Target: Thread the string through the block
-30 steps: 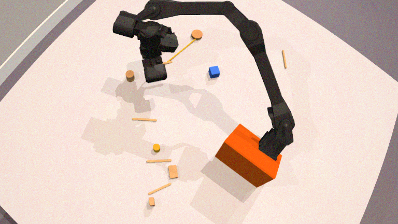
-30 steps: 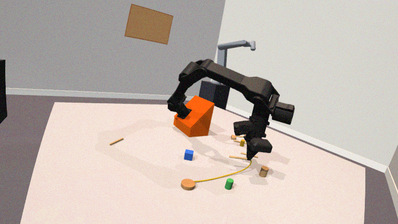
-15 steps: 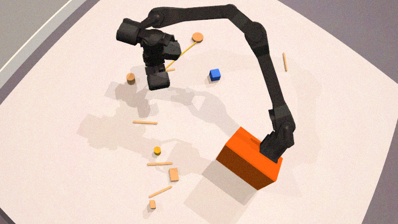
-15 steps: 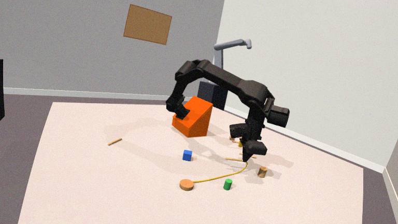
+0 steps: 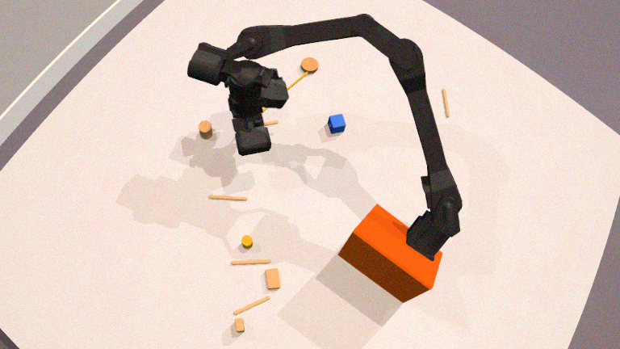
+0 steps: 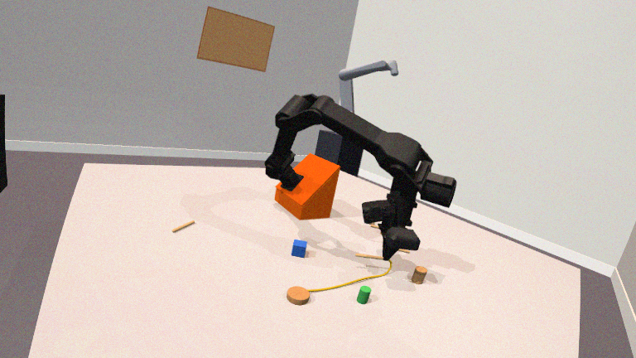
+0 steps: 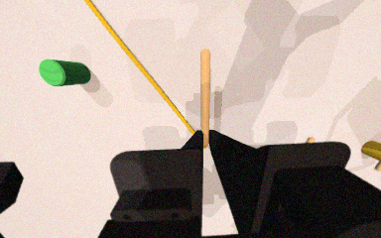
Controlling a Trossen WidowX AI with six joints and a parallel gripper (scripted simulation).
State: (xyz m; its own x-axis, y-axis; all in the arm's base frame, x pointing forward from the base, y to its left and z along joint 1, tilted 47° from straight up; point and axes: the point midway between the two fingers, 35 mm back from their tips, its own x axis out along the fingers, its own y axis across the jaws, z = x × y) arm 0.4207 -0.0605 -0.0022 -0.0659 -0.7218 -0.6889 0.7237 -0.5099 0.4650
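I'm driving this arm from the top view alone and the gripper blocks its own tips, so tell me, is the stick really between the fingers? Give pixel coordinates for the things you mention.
Observer: Yes. The wrist view shows the stick (image 5: 271,123) (image 6: 369,256) (image 7: 205,94) pinched between the tips of the gripper (image 5: 250,130) (image 6: 387,256) (image 7: 204,134).
Operator: Is it lying on the table?
Observer: No, the exterior view shows it raised, its shadow separate below.
Operator: Anything hidden under the arm?
Observer: Yes, a green peg (image 6: 363,295) (image 7: 64,72) stands on the table (image 6: 187,316) (image 7: 30,124).
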